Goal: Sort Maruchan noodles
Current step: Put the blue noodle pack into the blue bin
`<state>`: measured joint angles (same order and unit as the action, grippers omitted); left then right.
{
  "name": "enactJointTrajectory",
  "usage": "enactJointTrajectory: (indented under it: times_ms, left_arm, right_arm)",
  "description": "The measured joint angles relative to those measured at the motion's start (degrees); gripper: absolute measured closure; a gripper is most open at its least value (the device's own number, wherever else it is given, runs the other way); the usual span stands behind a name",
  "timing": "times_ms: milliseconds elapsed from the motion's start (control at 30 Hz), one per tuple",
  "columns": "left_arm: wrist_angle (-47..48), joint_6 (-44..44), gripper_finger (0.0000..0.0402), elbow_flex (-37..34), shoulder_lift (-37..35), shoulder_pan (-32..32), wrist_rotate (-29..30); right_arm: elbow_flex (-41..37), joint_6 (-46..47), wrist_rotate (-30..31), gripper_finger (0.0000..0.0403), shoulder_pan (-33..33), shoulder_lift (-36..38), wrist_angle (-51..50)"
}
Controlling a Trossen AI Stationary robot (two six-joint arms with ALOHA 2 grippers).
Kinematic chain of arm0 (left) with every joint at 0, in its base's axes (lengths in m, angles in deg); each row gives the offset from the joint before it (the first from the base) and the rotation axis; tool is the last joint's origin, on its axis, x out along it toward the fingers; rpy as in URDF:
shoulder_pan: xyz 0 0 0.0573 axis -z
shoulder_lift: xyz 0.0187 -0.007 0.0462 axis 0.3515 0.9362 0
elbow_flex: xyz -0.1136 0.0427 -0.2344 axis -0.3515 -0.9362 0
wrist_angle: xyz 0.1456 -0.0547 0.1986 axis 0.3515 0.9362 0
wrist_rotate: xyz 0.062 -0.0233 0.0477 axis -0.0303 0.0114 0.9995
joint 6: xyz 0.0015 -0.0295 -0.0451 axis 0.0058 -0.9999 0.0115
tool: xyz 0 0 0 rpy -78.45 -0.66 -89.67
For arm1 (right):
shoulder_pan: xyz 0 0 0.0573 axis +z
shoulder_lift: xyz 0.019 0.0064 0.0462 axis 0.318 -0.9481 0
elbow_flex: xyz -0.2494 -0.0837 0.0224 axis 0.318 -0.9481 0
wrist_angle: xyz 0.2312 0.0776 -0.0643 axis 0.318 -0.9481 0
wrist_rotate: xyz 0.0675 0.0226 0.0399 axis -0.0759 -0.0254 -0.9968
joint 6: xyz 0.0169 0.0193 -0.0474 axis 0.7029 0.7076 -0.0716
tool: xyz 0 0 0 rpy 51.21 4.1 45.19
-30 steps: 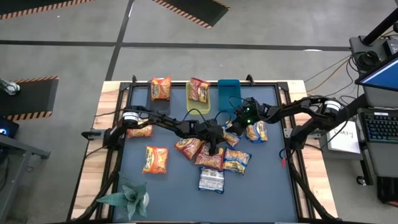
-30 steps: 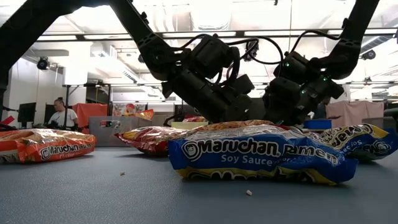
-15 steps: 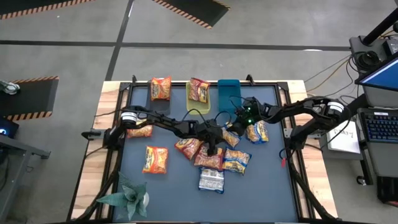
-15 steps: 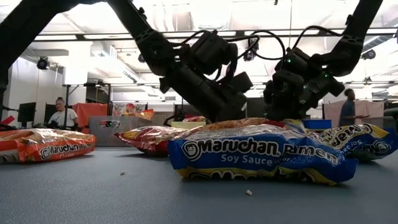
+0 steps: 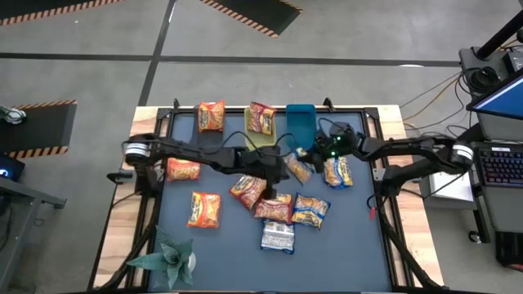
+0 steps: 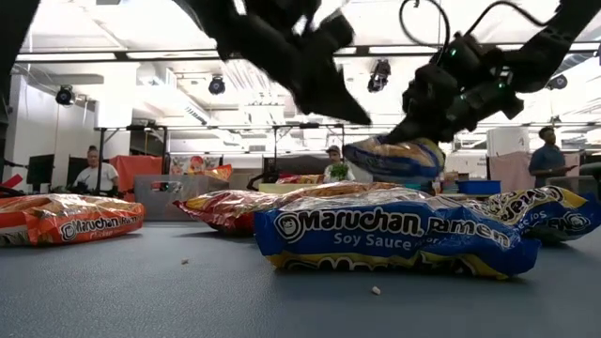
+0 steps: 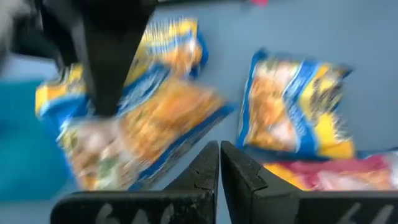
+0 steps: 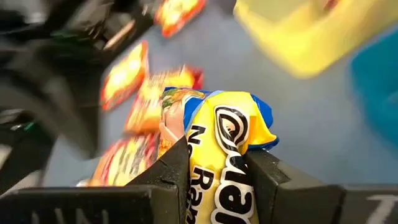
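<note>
Maruchan noodle packets lie on the blue-grey table: orange (image 5: 204, 209), red (image 5: 248, 191), blue-and-yellow (image 5: 310, 211) and silvery-white (image 5: 278, 237). My right gripper (image 5: 310, 157) is shut on another blue-and-yellow packet (image 5: 298, 168), which hangs above the pile (image 6: 394, 156) in the low view. At the far edge stand a grey bin (image 5: 210, 135) with an orange packet, a yellow bin (image 5: 252, 137) with a red packet, and a blue bin (image 5: 300, 122). My left gripper (image 5: 276, 175) hovers shut and empty over the pile's middle, left of the held packet. My right gripper pinches one edge of the blue-and-yellow packet (image 8: 227, 163) between its two fingers (image 8: 175, 169), and the wrapper is bunched there. The fingers slant down from the table's right. The packet hangs tilted below them (image 6: 380, 150), clear of the table and of the other packets.
A green leafy plant (image 5: 167, 257) stands at the near left corner. Another blue-and-yellow packet (image 5: 337, 172) lies just right of the held one. An orange packet (image 5: 183, 170) lies at the left. People are in the room beyond the table (image 6: 94, 174).
My right gripper has risen from the pile with the blue-and-yellow packet, which has come clear of the table and moved a little toward the far edge. My left gripper has also risen and drawn back slightly toward the table's left.
</note>
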<state>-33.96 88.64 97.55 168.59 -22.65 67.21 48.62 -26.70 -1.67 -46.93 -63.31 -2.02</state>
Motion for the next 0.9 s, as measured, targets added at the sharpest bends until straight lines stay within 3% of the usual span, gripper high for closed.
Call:
enactJointTrajectory:
  times_ms: [233, 433, 633, 900]
  left_arm:
    - [-0.71, 1.55, 0.0401, -5.35, -11.52, 0.57, -0.07]
    - [-6.84, -1.28, 0.0401, -12.85, -20.96, 0.55, -0.15]
    - [-12.60, -5.12, 0.0402, -20.04, -28.66, 0.55, -0.18]
    - [-21.64, -8.77, 0.0402, -28.83, -35.86, 0.55, -0.15]
  right_arm:
    - [1.79, -4.15, 18.98, 0.0310, 0.00, 7.26, 0.11]
    - [4.88, -14.55, 37.08, 0.0311, -0.29, 7.38, 0.20]
    - [7.44, -20.50, 38.74, 0.0312, -2.75, 0.94, 6.25]
    - [8.33, -21.18, 38.34, 0.0312, -10.00, -9.80, 21.64]
